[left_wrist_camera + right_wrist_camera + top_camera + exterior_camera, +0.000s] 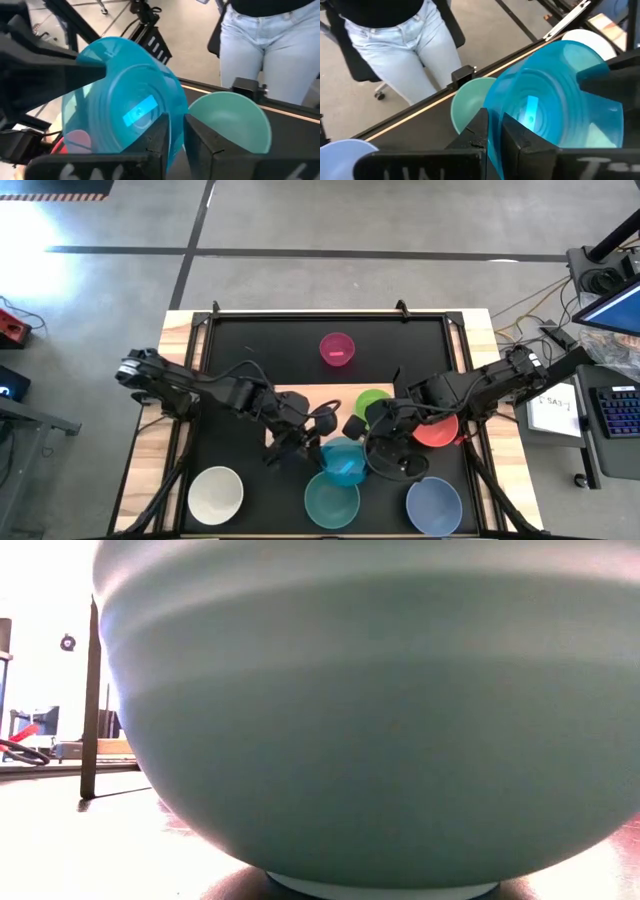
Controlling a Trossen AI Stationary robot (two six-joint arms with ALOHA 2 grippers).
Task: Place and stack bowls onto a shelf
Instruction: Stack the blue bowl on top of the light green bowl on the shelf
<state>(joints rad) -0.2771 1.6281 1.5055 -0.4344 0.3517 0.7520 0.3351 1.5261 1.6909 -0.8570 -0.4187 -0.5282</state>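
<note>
High view: both arms reach inward over mid-table, left gripper (pixel 300 442) and right gripper (pixel 385 450) each pinching opposite rim sides of the blue bowl (pixel 345 460), lifted and tilted between them. Teal bowl (pixel 331 500) just beyond it toward the table's front edge; green bowl (pixel 372 404) on the shelf (pixel 300 395) behind. Person in jeans (pixel 265 45) stands past the table edge.

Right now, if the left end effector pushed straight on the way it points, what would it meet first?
Already clamped on the blue bowl rim, the left end effector would probably meet the teal bowl just beyond; depth is uncertain.
</note>
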